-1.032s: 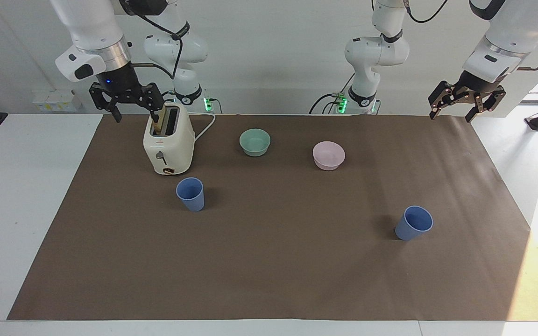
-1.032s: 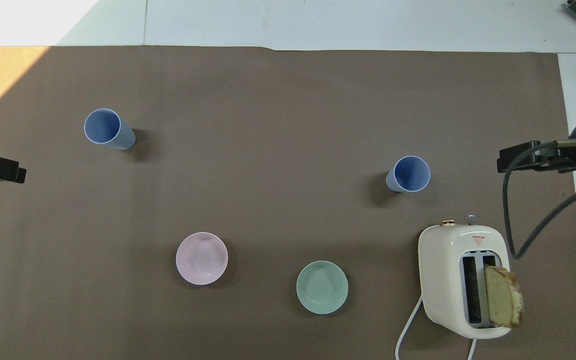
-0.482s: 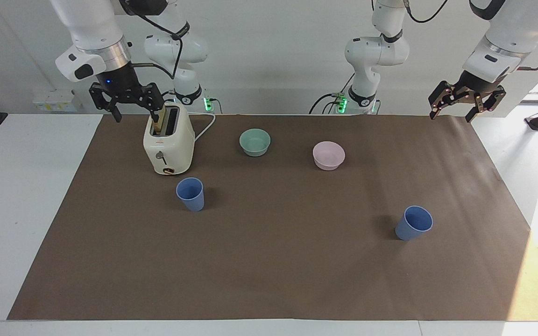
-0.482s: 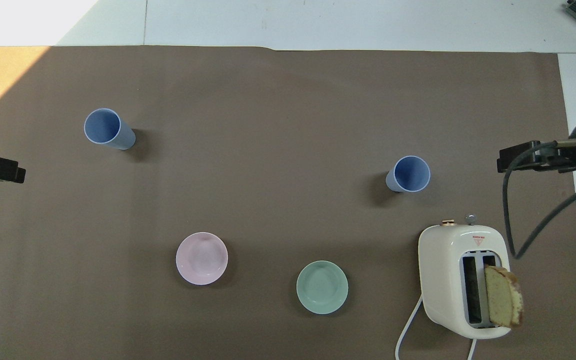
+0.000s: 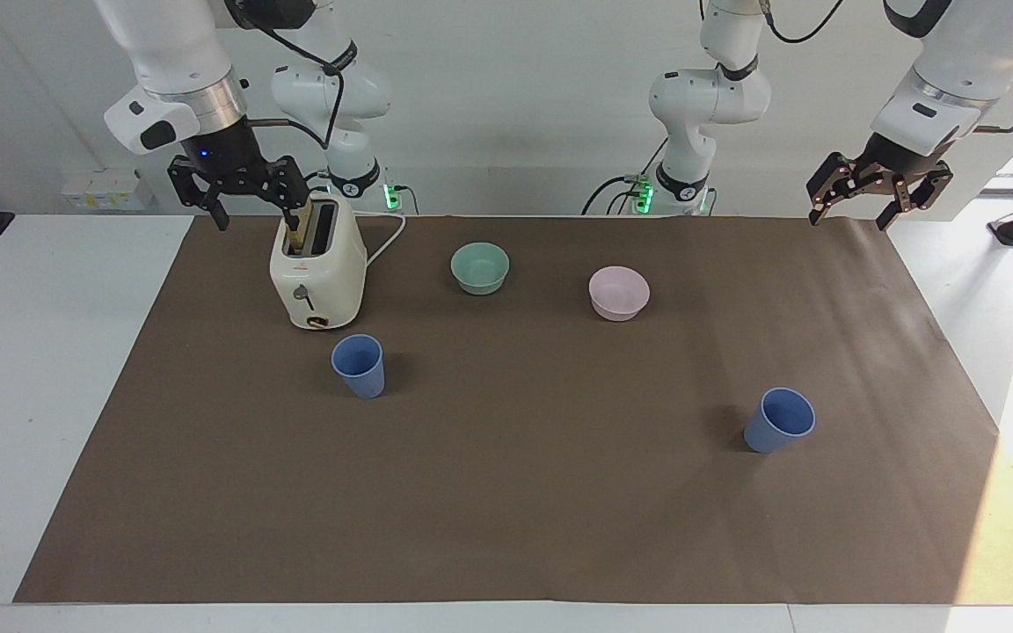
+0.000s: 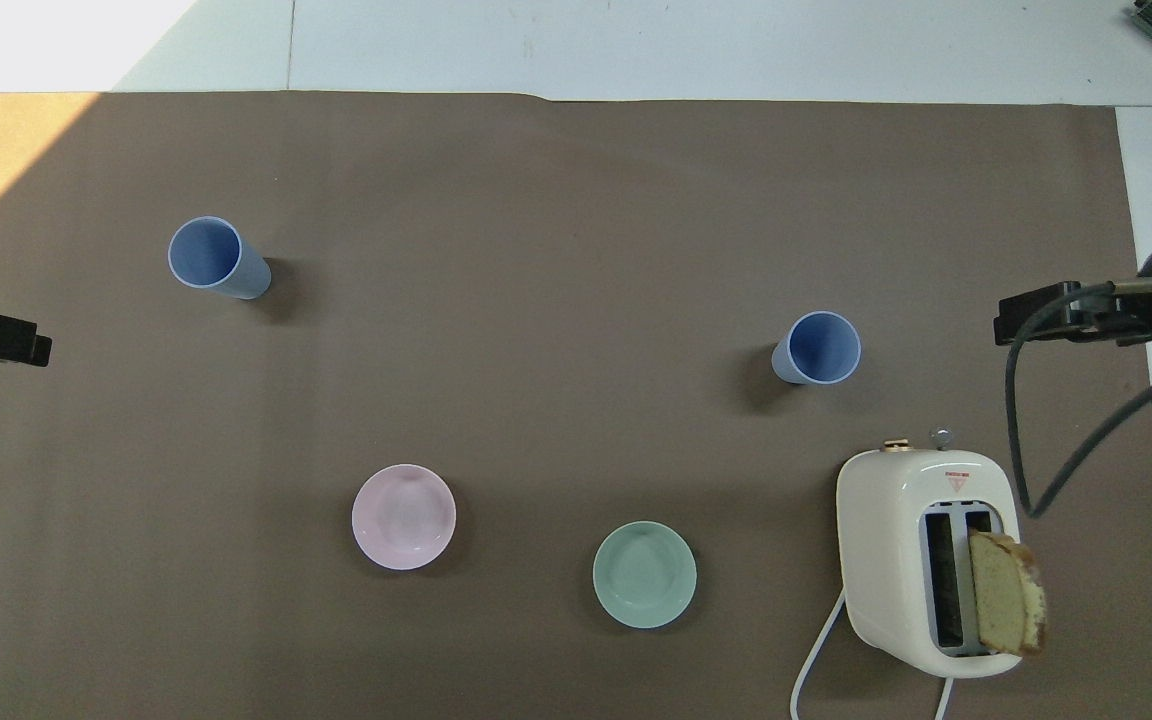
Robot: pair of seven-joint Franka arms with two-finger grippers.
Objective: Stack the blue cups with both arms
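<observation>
Two blue cups stand upright and apart on the brown mat. One cup [image 5: 359, 365] [image 6: 818, 348] is toward the right arm's end, just farther from the robots than the toaster. The other cup [image 5: 779, 420] [image 6: 216, 257] is toward the left arm's end, farther out still. My right gripper [image 5: 254, 215] hangs open and empty in the air beside the toaster's top. The left gripper [image 5: 849, 220] hangs open and empty over the mat at its own end. Neither gripper touches a cup.
A cream toaster [image 5: 317, 264] [image 6: 921, 560] with a bread slice [image 6: 1006, 605] in one slot stands below the right gripper, its cord trailing toward the robots. A teal bowl [image 5: 480, 268] and a pink bowl [image 5: 619, 293] sit near the robots' side.
</observation>
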